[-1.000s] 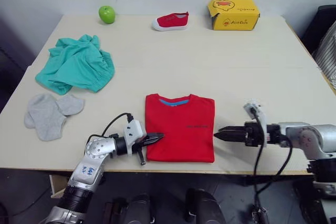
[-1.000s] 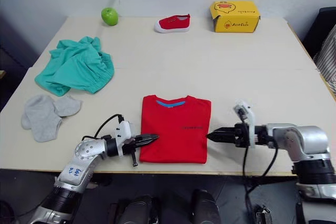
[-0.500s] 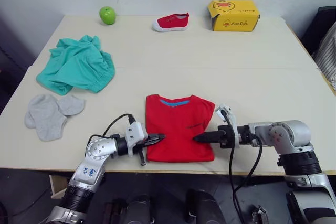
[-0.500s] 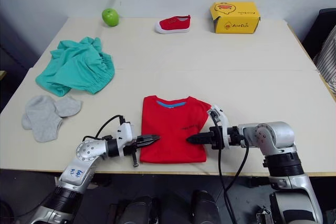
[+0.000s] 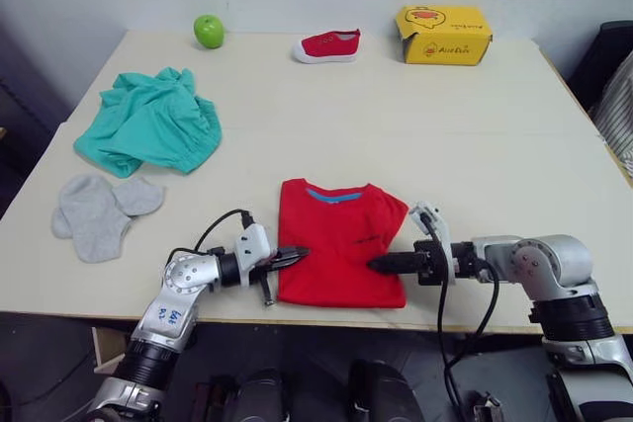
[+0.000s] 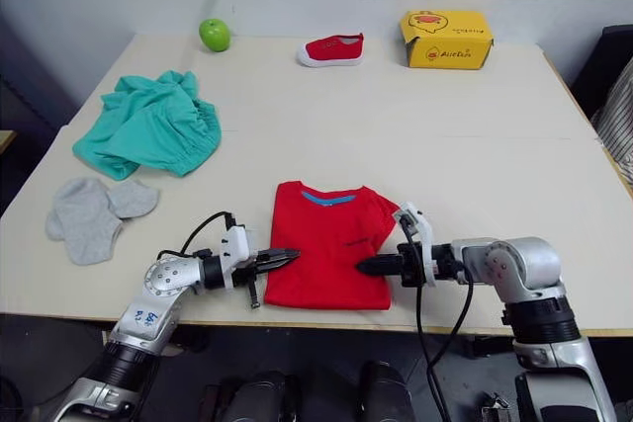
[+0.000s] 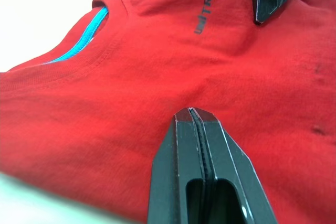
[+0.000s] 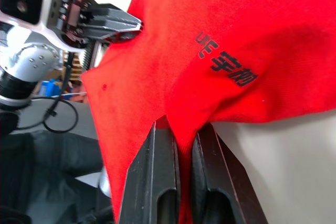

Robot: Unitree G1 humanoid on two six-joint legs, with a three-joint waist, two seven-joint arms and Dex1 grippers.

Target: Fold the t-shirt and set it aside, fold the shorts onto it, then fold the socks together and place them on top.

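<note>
Since a second ago our right claw (image 6: 364, 266) has slid in to pinch the small bright red cotton t-shirt's (image 6: 329, 254) edge, our closed left claw (image 6: 282, 256) pinning it for folding.

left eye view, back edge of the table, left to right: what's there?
Green apple → small red shoe with a white sole → yellow cardboard box.

The table (image 5: 475, 135) carries t-shirt (image 5: 339, 244) at 6 o'clock, shorts (image 5: 148, 121) and socks (image 5: 97, 212) at 9, apple (image 5: 209, 31), shoe (image 5: 327, 45) and yellow box (image 5: 442, 35) at 12.
</note>
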